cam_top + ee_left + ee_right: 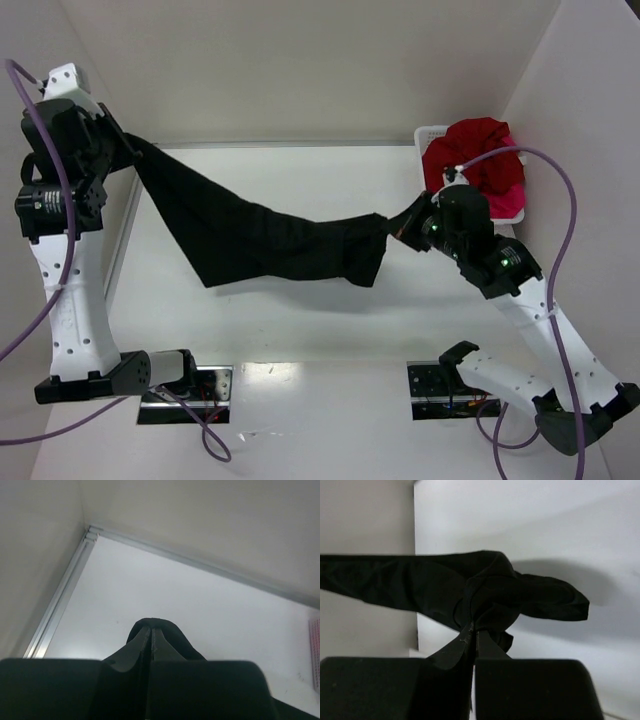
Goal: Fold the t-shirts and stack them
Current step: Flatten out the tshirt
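The black t-shirt (270, 240) hangs strung between both arms over the table (300, 330) — its long axis runs from the far left corner across to the right. The left gripper (120, 142) is pinched tight on one end, held high; the right gripper (402, 224) is clamped on the other end, lower, near the basket (433, 134) holding the dark red shirt (480, 150) and pink shirt (506, 202). Laying it flat probably means lowering both ends together — the sagging middle would land first
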